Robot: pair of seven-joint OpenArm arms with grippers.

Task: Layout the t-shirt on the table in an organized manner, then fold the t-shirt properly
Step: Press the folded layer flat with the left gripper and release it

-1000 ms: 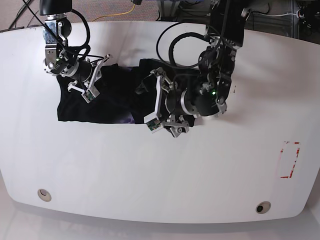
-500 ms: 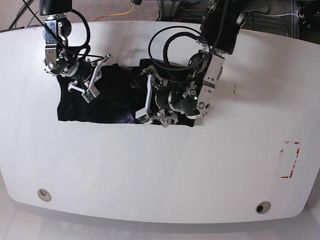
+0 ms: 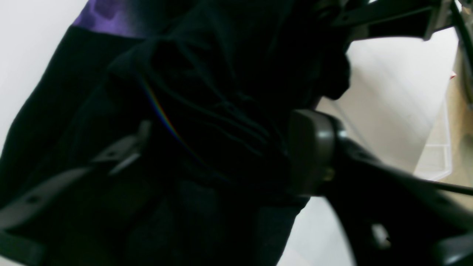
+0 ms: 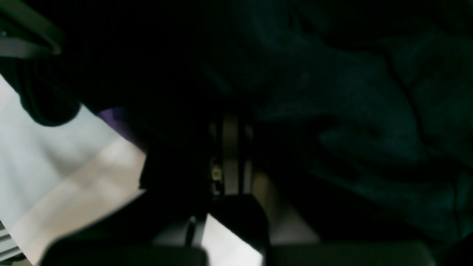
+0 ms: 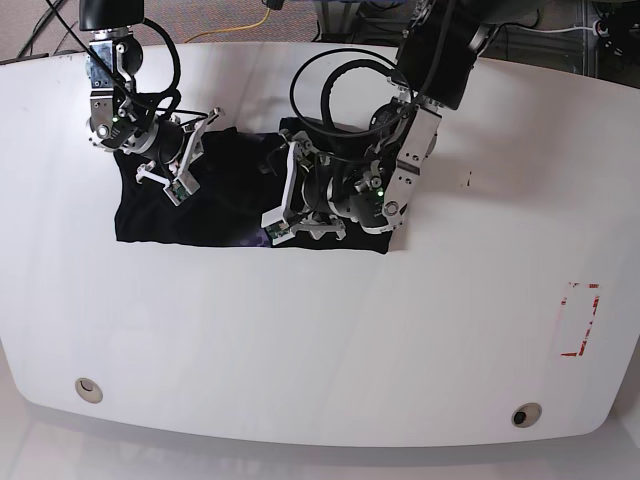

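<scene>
A: Here we are: the t-shirt [image 5: 215, 205] lies bunched in a dark band across the upper middle of the desk [image 5: 320, 340], nowhere near flat yet.

B: And the left claw [image 5: 290, 200] is hovering over it, centre frame. In the left wrist view its fingers [image 3: 314, 151] frame a ridge of black cloth with a gap on either side. Parted, I'd say, with a fold below them, not clamped.

A: The right claw [image 5: 180, 165], upper left of the frame?

B: Fully closed, hovering over the shirt's left end. Whether fabric is pinched inside, the dark wrist view won't let me say.

A: So where's the danger?

B: That ridge looks several layers thick. Close on all of them and a pull drags the whole bundle instead of one edge, so the creases just travel along.

A: And if both arms pull apart?

B: If the right one pins cloth, the shirt could twist or slip out of the looser grip. The purple patch [image 3: 111, 16] sits near the near hem, hinting that the neck is folded under.
</scene>
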